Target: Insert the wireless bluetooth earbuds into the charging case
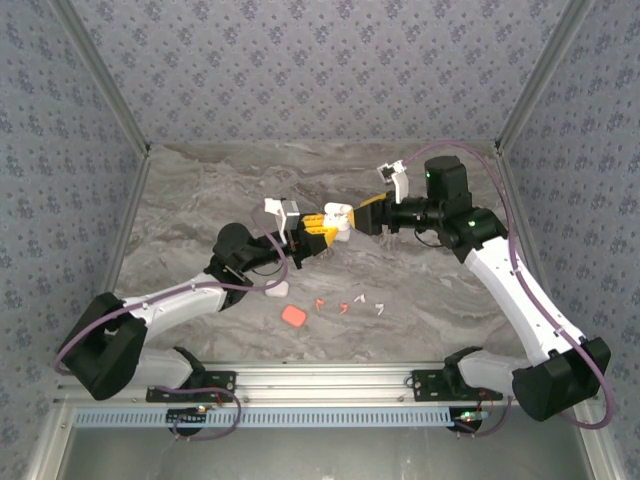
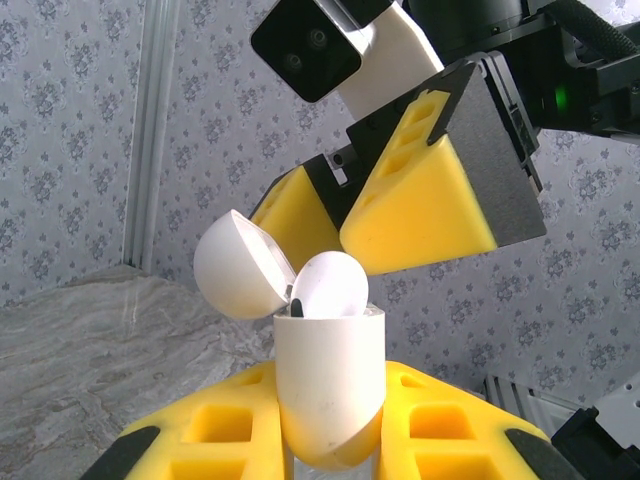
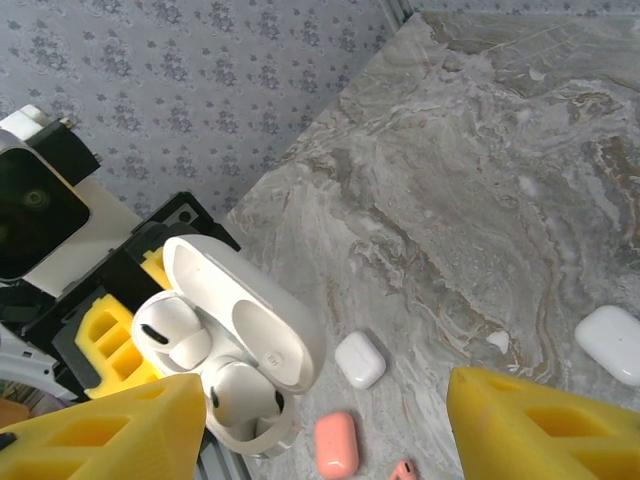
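The left gripper (image 1: 313, 228) clamps an open white case (image 3: 250, 320) holding two white earbuds (image 3: 170, 335); the right gripper (image 3: 325, 400) stands wide, case beside one finger.

Glossy smooth plastic charging case (image 2: 330, 390); matt yellow fingers (image 2: 415, 220); marble-look tabletop (image 3: 480, 200)

You have two arms (image 1: 190, 297), one open white case (image 3: 260, 320), two shut white cases (image 3: 360, 360), one pink case (image 3: 337, 443), two seated white earbuds (image 3: 170, 340), two loose white earbuds (image 1: 360, 299) and two orange-red earbuds (image 1: 320, 303) at its six o'clock.
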Motion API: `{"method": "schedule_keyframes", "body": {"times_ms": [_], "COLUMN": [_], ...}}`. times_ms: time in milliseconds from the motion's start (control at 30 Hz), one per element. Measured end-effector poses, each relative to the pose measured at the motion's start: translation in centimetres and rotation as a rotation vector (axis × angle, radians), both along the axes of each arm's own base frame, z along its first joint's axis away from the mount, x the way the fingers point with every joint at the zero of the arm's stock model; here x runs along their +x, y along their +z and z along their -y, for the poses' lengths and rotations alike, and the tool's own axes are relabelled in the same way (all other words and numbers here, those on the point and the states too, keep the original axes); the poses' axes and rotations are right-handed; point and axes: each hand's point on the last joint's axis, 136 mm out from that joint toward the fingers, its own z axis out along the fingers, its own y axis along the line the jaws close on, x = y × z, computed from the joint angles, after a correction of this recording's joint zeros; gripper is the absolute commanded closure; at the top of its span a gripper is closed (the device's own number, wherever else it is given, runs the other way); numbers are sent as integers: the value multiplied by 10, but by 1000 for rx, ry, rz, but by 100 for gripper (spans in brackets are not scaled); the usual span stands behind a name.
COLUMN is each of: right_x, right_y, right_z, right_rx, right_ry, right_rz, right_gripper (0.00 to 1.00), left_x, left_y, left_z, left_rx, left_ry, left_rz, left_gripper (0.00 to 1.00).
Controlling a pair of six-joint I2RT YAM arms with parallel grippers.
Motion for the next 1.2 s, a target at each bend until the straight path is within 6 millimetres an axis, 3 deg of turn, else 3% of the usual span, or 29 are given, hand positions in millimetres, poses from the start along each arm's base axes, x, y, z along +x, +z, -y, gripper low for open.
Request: {"method": "schedule_keyframes", "body": {"times_ms": [467,900,1200], "right_x": [-5,-21,-32], "right_y": [14,3,24], "right_z": [-5,-30,-23], "right_rx": [74,90,104], "right_ry": [47,173,159], "right_rz": [-9,-79,6], "right_gripper": [23,26,26], "left_x": [0,0,-2], "left_y": [0,0,2], "left_z": [0,0,0], "left_rx": [0,0,-4], "left_ry": [0,0,-4], "left_rz": [0,0,6], "left_gripper": [100,100,100]}}
